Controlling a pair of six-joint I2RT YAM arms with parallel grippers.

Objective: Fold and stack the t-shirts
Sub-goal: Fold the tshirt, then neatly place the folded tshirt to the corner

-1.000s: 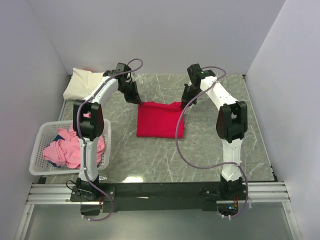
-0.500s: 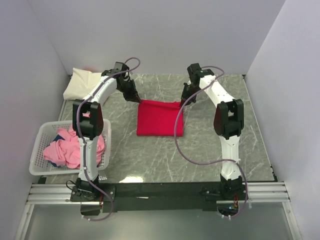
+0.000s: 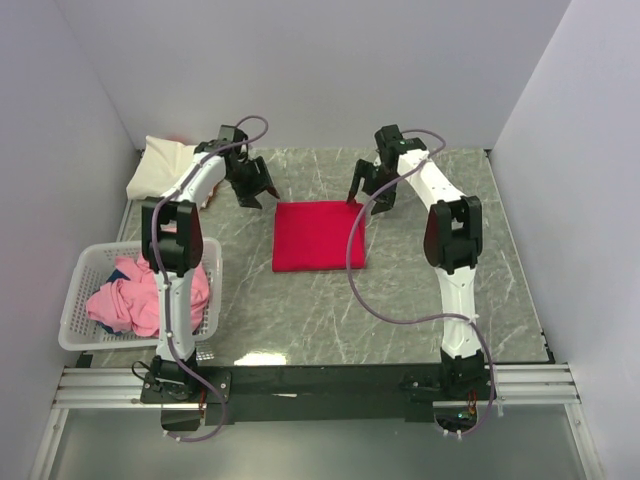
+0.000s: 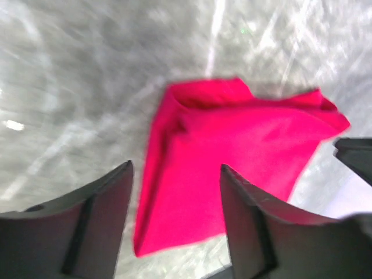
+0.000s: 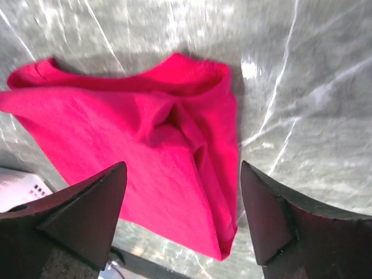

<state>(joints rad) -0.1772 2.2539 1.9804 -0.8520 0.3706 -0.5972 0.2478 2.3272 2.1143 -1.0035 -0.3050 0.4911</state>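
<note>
Between folding and stacking: red t-shirt (image 3: pixel 320 236) folded square, mid-table (image 3: pixel 500 250); left jaws and right jaws both spread, empty, near its far corners; next, likely regripping, carrying toward cream t-shirt (image 3: pixel 160 165).

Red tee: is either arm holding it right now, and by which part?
Nothing is held. The left gripper and right gripper both stand open near the far corners of the folded red t-shirt, neither touching the cloth.

A folded t-shirt (image 3: pixel 320 236) lies mid-way across the table (image 3: pixel 420 290), left gripper (image 3: pixel 258 195) and right gripper (image 3: pixel 370 202) just beyond its far corners; leftward, a basket (image 3: pixel 82 305) holds bunched t-shirts (image 3: pixel 130 295), with seemingly another shirt (image 3: pixel 160 165) behind.
</note>
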